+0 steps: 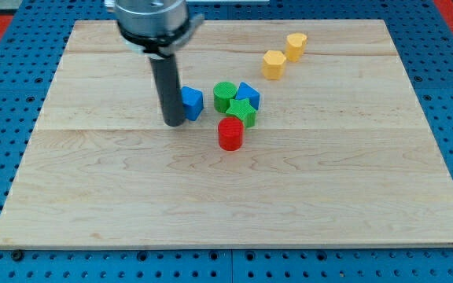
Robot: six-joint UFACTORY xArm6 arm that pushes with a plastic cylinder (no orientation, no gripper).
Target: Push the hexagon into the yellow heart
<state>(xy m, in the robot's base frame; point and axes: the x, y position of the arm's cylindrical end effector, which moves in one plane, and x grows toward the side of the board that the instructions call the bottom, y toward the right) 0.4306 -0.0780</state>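
Yellow hexagon (pixel 274 64) sits in the upper right part of the wooden board (pixel 234 212), touching or just beside the yellow heart (pixel 295 45), which lies up and to the view's right of it. Contact between the two cannot be confirmed; any gap is very thin.

My tip (pixel 174 123) is well apart from both, toward the view's left near the board's middle. It stands right against the left side of a blue block (pixel 191 102), shape unclear, possibly a pentagon. No claw on this rig: the arm ends in a plain dark rod, so nothing is held.

To the right of the blue block is a tight cluster: green cylinder (pixel 225 95), blue triangular block (pixel 248 95), green star (pixel 242 112). Red cylinder (pixel 230 134) stands just below the cluster, toward the view's bottom.
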